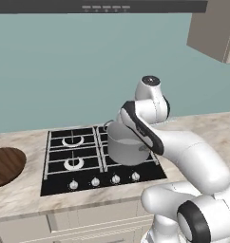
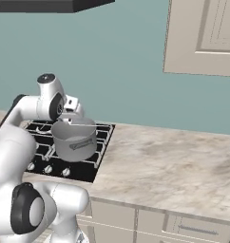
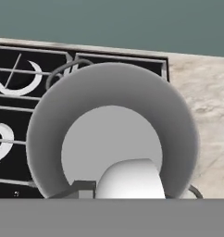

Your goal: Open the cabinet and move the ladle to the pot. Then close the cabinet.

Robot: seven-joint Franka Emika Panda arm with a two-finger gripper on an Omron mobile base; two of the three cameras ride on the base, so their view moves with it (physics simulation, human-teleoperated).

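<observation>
On the black gas hob (image 1: pixel 83 161), at about 3 o'clock of its grates in the left base view, stands the grey steel pot (image 1: pixel 128 144), upright, with a wire loop handle at its far rim. The white arm (image 1: pixel 183 152) reaches over it from the near side, and its hand hangs just above the pot's mouth; the fingers themselves are hidden in both base views and in the hand view, yet they stand apart, and I cannot tell whether they pinch anything. In the hand view the pot (image 3: pixel 111 134) lies straight ahead, its bare pale floor visible, with a rounded white shape low at 6 o'clock whose nature I cannot make out. The beige cabinet (image 2: pixel 205 35) hangs on the teal wall at 1 o'clock of the right base view, well apart from the pot. The marbled counter (image 2: pixel 174 166) stretches out right of the hob.
</observation>
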